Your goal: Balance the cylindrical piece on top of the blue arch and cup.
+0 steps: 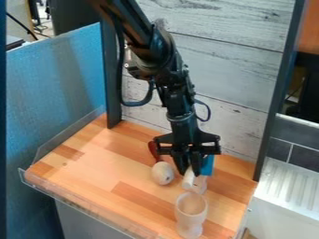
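The black gripper [189, 171] hangs over the right half of the wooden table, its fingers shut on the upper end of a white cylindrical piece [189, 180], which tilts slightly. Just behind and to the right of the fingers is the blue arch [207, 165], partly hidden by the gripper. A clear cup-like piece [200, 185] shows beside and below the cylinder; whether they touch I cannot tell. Nearer the front edge stands a clear, footed cup [190, 215] with a wide rim.
A pale, egg-shaped object [162, 173] lies left of the gripper, with a dark red object [154, 151] behind it. The wooden table [93, 175] has a transparent rim along its left and front edges. A dark post [274, 107] rises at the right, before a whitish plank wall.
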Tool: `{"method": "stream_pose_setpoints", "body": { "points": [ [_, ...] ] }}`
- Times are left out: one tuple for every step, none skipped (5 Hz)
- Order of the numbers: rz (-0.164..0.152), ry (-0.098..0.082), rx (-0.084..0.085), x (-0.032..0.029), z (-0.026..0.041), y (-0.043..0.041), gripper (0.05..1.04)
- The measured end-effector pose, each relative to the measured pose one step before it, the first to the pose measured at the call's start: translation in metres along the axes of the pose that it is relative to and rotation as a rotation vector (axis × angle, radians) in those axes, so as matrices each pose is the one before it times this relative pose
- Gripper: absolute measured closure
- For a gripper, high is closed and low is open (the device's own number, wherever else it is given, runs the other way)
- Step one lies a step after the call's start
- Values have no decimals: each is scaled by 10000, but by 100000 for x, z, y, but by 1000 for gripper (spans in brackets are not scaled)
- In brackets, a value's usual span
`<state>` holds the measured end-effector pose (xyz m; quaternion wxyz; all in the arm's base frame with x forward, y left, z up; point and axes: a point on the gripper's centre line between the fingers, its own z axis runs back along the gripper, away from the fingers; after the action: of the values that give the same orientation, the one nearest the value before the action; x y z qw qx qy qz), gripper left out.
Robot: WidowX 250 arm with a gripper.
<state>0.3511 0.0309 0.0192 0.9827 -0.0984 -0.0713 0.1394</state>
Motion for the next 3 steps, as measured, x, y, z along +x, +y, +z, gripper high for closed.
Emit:
{"method": "stream_pose_setpoints", "body": {
  "points": [
    [-27, 7, 26, 260, -358, -232, 842],
    [27, -49, 43, 383, -91, -58, 842],
    [38, 49, 59, 140, -550, 120, 842]
  ]
}}
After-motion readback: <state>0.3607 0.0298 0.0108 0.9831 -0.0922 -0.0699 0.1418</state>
